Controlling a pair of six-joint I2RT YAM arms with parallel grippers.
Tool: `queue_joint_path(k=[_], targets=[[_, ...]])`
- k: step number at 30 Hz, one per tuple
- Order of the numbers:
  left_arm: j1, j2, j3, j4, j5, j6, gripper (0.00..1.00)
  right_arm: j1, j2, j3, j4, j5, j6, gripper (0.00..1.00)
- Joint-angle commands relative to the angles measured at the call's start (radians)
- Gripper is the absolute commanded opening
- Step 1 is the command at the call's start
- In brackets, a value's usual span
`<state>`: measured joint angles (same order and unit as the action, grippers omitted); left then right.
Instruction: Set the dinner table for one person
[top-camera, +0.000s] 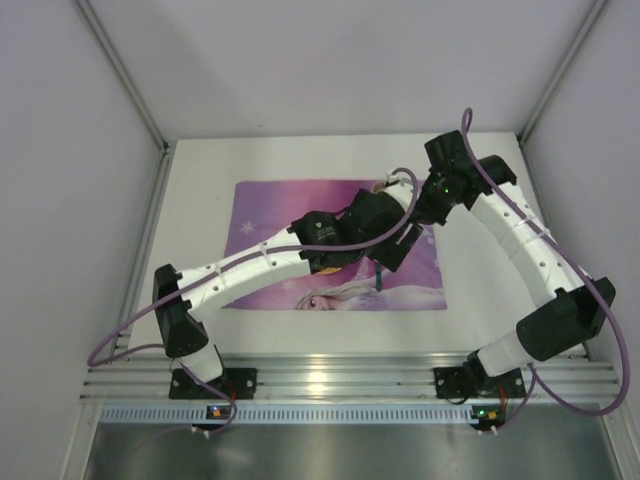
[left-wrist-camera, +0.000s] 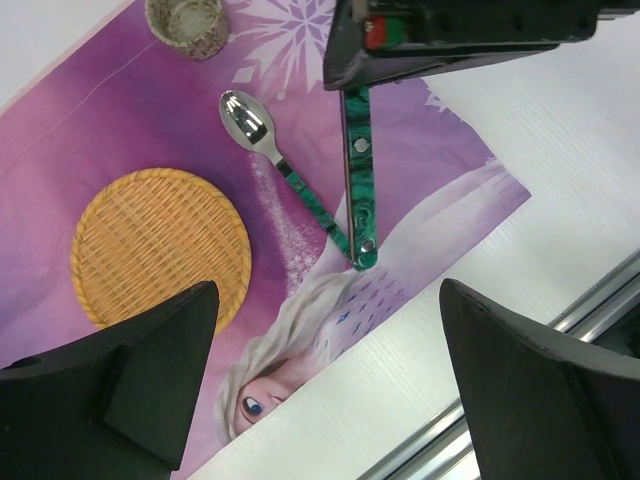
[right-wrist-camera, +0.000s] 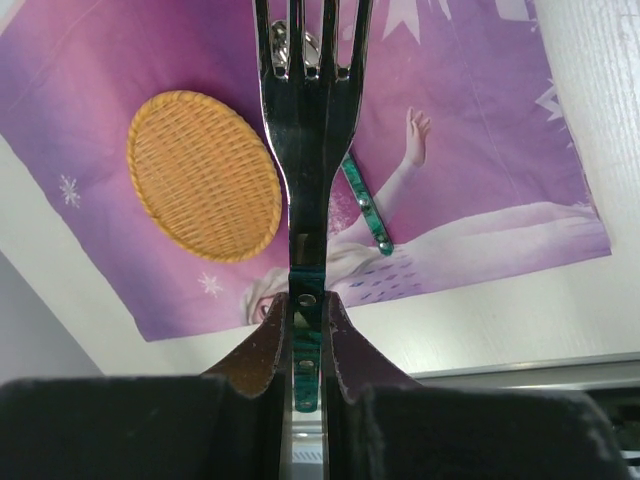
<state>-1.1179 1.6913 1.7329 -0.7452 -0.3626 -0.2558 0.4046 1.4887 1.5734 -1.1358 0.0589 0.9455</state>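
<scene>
my right gripper (right-wrist-camera: 305, 325) pinches the green-handled fork (right-wrist-camera: 305, 150) over the purple placemat (right-wrist-camera: 470, 130), close by the spoon (left-wrist-camera: 285, 175), wicker plate (left-wrist-camera: 160, 245) to its left. my left gripper (left-wrist-camera: 325, 300) gapes wide. the dinner table (left-wrist-camera: 560, 230) lies under the placemat.

Place: a robot lab cell, as I read it from my console, not a home dining room.
Enclosure: plain pale panels (top-camera: 330, 60) on metal struts (top-camera: 122, 70) wall in the space beyond and to either side of my left claw (left-wrist-camera: 328, 300).
Bench: a white dinner table (top-camera: 300, 332), with a ribbed aluminium rail (top-camera: 350, 380) along its near edge, where I see both arm bases (top-camera: 212, 385) bolted.
Cabling: purple cables (top-camera: 467, 118) loop loose off the arms.
</scene>
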Motion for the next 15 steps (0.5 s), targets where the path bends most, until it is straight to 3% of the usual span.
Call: queue_joint_path(k=[1, 9, 12, 15], targets=[[-0.031, -0.005, -0.036, 0.073, -0.047, 0.023, 0.97, 0.013, -0.004, 0.059, -0.013, -0.037, 0.01, 0.0], [-0.082, 0.03, -0.085, 0.098, -0.134, 0.036, 0.9, 0.054, -0.028, 0.054, -0.012, -0.143, 0.047, 0.0], [-0.082, 0.034, -0.102, 0.115, -0.166, 0.021, 0.82, 0.068, -0.045, 0.031, -0.013, -0.165, 0.055, 0.0], [-0.083, 0.057, -0.092, 0.109, -0.217, 0.029, 0.67, 0.083, -0.059, 0.01, -0.013, -0.177, 0.062, 0.0]])
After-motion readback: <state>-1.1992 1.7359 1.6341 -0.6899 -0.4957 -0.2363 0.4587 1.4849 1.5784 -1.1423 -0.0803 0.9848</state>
